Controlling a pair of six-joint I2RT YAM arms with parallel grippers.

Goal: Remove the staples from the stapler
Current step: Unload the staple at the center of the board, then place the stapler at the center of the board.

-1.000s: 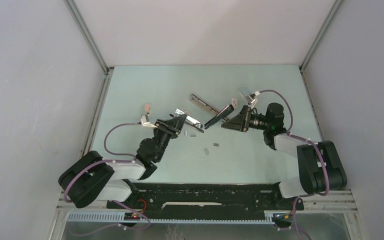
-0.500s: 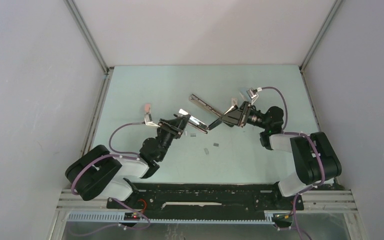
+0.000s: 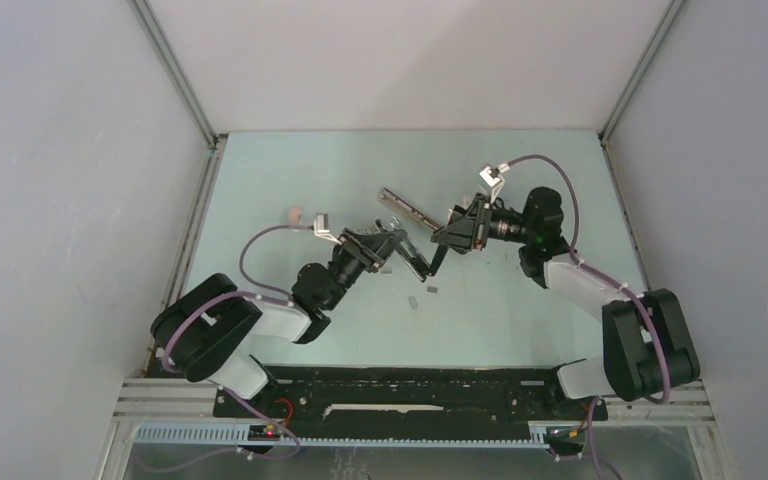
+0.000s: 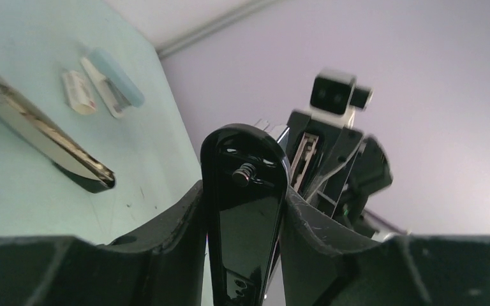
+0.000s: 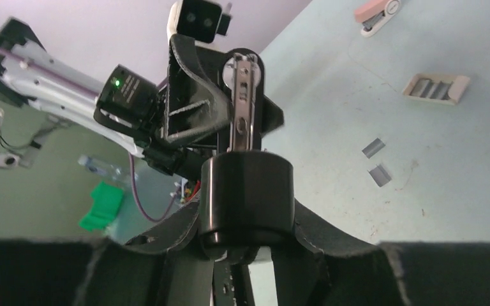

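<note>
A long black stapler, swung wide open, hangs over the middle of the table between both grippers. My left gripper is shut on one glossy black arm of the stapler, which fills the gap between its fingers. My right gripper is shut on the rounded black end of the other arm. Beyond that end the silvery magazine rail runs toward the left gripper. The stapler's chrome arm sticks out toward the back. Several loose strips of staples lie on the table.
A small pink stapler lies at the left of the table. A beige tray of staple strips sits near it. A pale blue item and a white one lie further back. Walls close in the table on three sides.
The right gripper has shut on the stapler's black end. Both arms have drawn together toward the middle, folding the stapler into a tighter V. The left grip is unchanged.
</note>
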